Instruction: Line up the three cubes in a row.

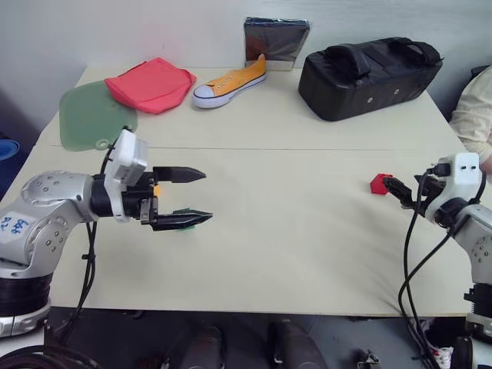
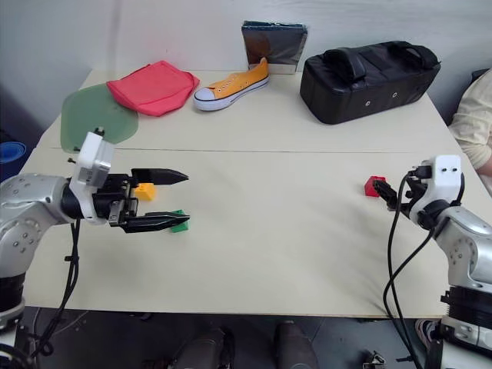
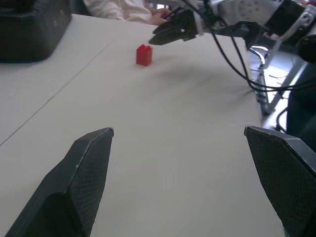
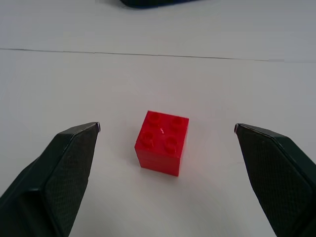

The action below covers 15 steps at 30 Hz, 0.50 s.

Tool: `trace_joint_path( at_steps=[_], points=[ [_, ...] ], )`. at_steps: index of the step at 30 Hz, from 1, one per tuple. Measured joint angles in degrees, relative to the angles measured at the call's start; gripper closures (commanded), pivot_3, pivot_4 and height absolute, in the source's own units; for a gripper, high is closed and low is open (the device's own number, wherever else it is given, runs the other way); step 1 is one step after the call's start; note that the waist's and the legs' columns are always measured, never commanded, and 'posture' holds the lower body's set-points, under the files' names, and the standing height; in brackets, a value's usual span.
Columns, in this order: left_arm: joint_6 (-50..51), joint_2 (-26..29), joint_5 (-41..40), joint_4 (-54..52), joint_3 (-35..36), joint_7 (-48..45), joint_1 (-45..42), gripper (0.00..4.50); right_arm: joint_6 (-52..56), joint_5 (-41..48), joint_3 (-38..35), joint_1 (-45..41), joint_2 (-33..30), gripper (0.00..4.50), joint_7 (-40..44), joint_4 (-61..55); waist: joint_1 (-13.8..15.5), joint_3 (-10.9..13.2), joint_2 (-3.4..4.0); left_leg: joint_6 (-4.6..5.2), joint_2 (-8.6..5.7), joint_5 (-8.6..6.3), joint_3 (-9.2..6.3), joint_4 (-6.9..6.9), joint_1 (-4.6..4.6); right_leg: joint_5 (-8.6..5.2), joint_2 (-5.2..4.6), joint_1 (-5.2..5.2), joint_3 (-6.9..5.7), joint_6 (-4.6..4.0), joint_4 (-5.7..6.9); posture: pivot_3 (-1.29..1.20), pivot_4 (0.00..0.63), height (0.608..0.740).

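Red cube point(image 4: 161, 142) sits at twelve o'clock between wide right gripper point(image 4: 167, 129) fingers; left gripper point(image 2: 177, 201) wide.

A pale beige table point(image 2: 277, 231) is being shown from the near edge, with a thin seam running across it. At ten o'clock a green mat point(image 2: 88, 115) and a red cloth point(image 2: 154, 84) are lying. At twelve o'clock an orange sneaker point(image 2: 231, 86) is resting, with a dark square package point(image 2: 274, 42) behind it. At one o'clock a black bag point(image 2: 369, 77) is sitting. At nine o'clock a yellow-orange cube point(image 2: 144, 191) and a green cube point(image 2: 179, 224) are lying. At three o'clock a red cube point(image 2: 374, 185) is standing.
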Motion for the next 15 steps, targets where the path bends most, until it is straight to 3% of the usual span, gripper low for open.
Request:
trace_joint_path(
  at_steps=[15],
  points=[
    [-1.4, -2.2, 2.2, 1.8, -5.1, -1.7, -6.4, 0.04, -2.9, -5.8, 2.9, -8.3, 5.5, 0.0, -10.0, 14.4, -0.1, 0.0, 0.0, 0.05, 0.0, 0.0, 0.02, 0.14, -0.04, 0.0, 0.02, -0.01, 0.04, 0.0, 0.09, 0.0, 0.15, 0.74]
  ],
)
